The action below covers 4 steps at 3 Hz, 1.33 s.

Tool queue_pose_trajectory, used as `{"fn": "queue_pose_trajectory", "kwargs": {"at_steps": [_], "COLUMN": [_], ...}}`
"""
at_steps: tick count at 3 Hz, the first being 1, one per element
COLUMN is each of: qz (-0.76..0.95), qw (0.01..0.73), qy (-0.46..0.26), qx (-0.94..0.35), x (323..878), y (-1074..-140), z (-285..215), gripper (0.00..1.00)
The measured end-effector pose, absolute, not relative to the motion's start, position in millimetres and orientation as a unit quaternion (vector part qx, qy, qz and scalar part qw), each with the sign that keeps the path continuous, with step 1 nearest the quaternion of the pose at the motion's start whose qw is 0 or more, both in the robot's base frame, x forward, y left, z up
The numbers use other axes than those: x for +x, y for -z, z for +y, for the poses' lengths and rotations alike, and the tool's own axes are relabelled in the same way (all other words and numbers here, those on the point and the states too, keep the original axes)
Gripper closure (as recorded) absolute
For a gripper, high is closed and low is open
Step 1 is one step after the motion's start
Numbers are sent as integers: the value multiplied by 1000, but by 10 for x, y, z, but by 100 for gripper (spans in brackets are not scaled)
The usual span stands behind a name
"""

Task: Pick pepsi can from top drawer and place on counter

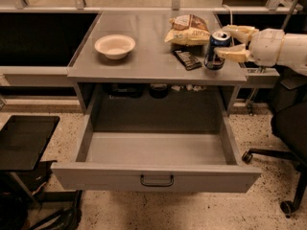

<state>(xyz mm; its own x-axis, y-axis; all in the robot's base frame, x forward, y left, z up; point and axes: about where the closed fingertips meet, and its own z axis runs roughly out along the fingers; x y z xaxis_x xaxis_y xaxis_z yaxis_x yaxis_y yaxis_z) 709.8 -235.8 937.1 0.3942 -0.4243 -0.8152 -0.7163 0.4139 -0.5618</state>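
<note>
The blue pepsi can stands upright near the front right corner of the grey counter, its base on or just above the surface. My gripper reaches in from the right and is shut on the pepsi can, one cream finger behind it and the other in front. Below, the top drawer is pulled fully out, and its grey floor is bare but for a few dark and white items at the back.
On the counter are a white bowl at the left, a chip bag at the back, and a dark rectangular bar just left of the can. A black side table stands lower left, an office chair at the right.
</note>
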Motion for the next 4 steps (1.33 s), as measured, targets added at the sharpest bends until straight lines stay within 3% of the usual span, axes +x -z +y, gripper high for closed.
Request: {"fn": "queue_pose_trajectory", "kwargs": {"at_steps": [1, 4], "qz": [561, 562], "qw": [633, 632], "qy": [-143, -145], "qx": [-515, -513], "x": [7137, 7142], "y": [-9081, -9061], "z": [-2374, -2370], "gripper": [100, 36]}}
